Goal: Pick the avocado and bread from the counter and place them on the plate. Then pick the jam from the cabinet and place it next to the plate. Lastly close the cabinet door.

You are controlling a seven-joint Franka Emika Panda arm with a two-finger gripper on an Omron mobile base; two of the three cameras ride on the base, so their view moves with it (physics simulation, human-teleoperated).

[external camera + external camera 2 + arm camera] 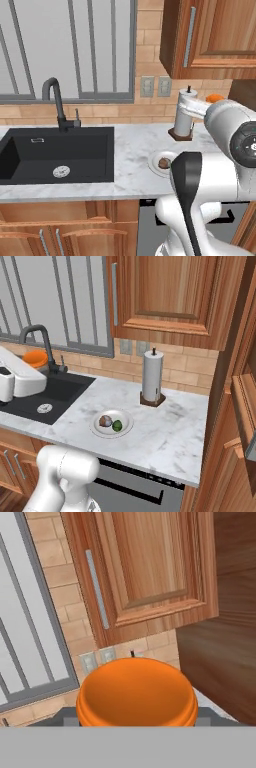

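My pincer [136, 722] is clamped on the small squat orange jam jar [136, 694], carried high. Round white plate [111, 423] sits well below it, brown bread lump [105, 420] and green avocado [117, 425] already aboard. I judge a careless descent could clip plate or white paper-towel roll [152, 377].

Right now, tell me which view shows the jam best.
The hand view: the jam sits large and close, between the fingers. The right base view catches it partly, above the white arm at left. The left base view gives an orange sliver behind the arm.
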